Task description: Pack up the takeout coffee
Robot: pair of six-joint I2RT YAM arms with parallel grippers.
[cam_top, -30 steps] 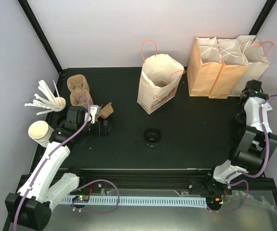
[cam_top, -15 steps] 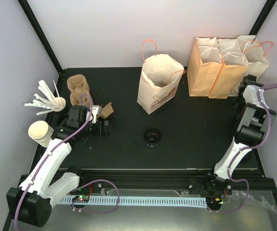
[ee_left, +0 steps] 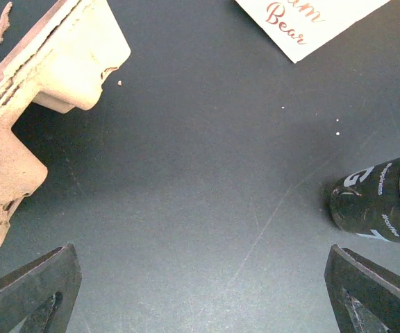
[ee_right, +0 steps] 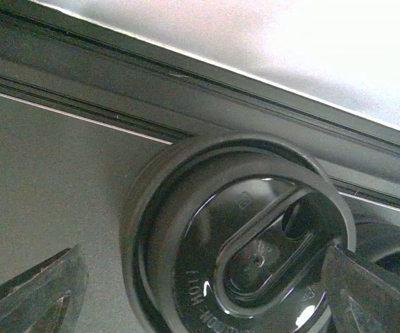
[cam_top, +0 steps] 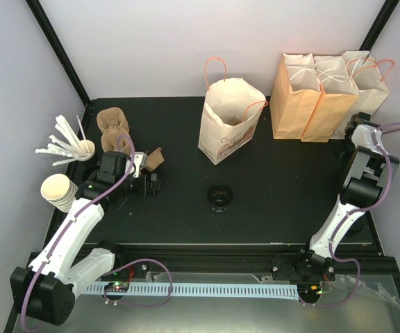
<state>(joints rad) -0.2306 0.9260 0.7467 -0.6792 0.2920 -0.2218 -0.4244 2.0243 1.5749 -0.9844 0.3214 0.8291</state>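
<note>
The takeout coffee is a small black cup [cam_top: 219, 198] standing mid-table with nothing touching it. In the left wrist view it shows at the right edge [ee_left: 380, 205], with white print on its side. My left gripper [cam_top: 149, 184] hangs open over bare table [ee_left: 201, 253], left of the cup and apart from it. My right gripper [ee_right: 203, 257] is open at the table's far right edge, low over a loose black plastic lid [ee_right: 242, 236]. Its right fingertip [ee_right: 367, 291] overlaps the lid's rim. In the top view the arm [cam_top: 363, 149] hides those jaws.
A cream paper bag [cam_top: 229, 121] stands open behind the cup, and three tan bags [cam_top: 325, 97] line the back right. A brown cup carrier [cam_top: 113, 128] lies by my left gripper [ee_left: 40, 104]. White cups [cam_top: 57, 191] and a stirrer holder [cam_top: 71, 146] are at the left edge.
My right arm has shifted a little at the back right edge of the table, beside the tan bags. The left arm and the cup have hardly moved.
</note>
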